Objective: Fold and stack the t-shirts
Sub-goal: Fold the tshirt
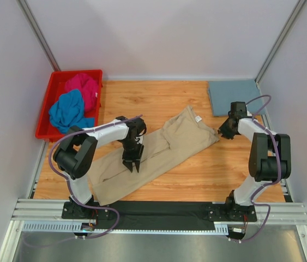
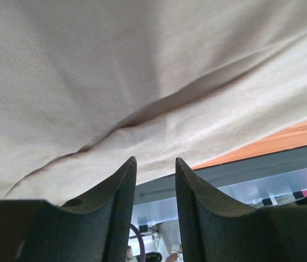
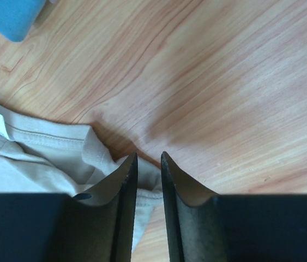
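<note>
Across the middle of the wooden worktop (image 1: 142, 98) the beige t-shirt (image 1: 180, 139) lies on a slant, running from the near left towards the far right. Its far-right part is doubled over in loose folds, and a small white label (image 1: 198, 118) shows at that end. The left gripper (image 1: 132, 164) hangs over the near-left half of this shirt and points down at it. In the left wrist view its jaws stand moderately apart with nothing between them, and creased beige cloth fills most of that picture. The right gripper (image 1: 218, 132) sits at the shirt's far-right corner, low over the wood. In the right wrist view its jaws are narrowly parted, with the ribbed hem of the shirt lying right at the tips. Whether the tips touch the cloth cannot be told.

At the far right corner of the worktop the grey-blue t-shirt (image 1: 232, 95) lies flat as a folded rectangle, well apart from the beige one. At the far left a red bin (image 1: 77, 72) holds the magenta t-shirt (image 1: 85, 87) towards its back. The bright blue t-shirt (image 1: 68, 109) is bunched in front of it, and both are crumpled.
</note>
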Tool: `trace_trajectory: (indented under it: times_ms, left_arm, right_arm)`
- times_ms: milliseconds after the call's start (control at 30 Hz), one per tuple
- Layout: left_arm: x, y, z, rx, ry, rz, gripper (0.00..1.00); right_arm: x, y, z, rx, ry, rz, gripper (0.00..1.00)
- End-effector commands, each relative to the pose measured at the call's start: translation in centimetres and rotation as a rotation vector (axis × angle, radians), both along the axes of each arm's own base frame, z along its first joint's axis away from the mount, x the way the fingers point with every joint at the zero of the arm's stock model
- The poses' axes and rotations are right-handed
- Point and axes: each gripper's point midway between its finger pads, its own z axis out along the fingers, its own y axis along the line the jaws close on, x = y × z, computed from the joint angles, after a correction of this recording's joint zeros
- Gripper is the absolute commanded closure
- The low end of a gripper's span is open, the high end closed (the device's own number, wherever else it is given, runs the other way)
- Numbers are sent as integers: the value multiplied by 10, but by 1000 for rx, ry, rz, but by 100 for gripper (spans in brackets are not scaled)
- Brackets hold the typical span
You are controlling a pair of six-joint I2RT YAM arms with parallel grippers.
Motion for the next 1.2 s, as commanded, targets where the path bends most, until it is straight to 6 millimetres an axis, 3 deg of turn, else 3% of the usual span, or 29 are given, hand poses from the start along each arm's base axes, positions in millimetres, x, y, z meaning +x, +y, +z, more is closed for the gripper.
trace_trajectory:
  times_ms: [0, 167, 233, 300, 467, 567, 733, 833, 933, 1033, 1167]
  left_arm:
    - [12, -8, 28, -41, -68, -11, 58]
    - [27, -15, 34, -58, -121, -20, 57]
    - [35, -16, 30, -52, -140, -29, 57]
    - [42, -12, 24, -25, -140, -33, 57]
    - [53, 10, 12, 0, -115, 39, 58]
    - [57, 24, 9, 16, -113, 89, 58]
    - [59, 59, 5, 153, -116, 138, 58]
    - [65, 66, 12, 164, -142, 166, 57]
    - [74, 72, 23, 201, -182, 196, 58]
    - [87, 81, 47, 230, -276, 248, 57]
    - [103, 85, 69, 216, -361, 296, 57]
  right_arm:
    - [4, 1, 35, 19, -8, -34, 73]
    - [-16, 33, 31, 159, 117, -148, 51]
    - [-22, 31, 30, 137, 137, -201, 44]
    - [-19, 31, 37, 146, 119, -236, 43]
    - [-13, 67, 48, 153, 114, -180, 43]
    - [-9, 79, 37, 130, 136, -150, 44]
    - [-5, 77, 10, 55, 195, -90, 46]
    - [-1, 73, -2, 23, 211, -59, 48]
    - [13, 73, -6, -6, 200, 9, 50]
    - [34, 72, -11, -48, 206, 58, 51]
    - [75, 74, -14, -85, 205, 148, 51]
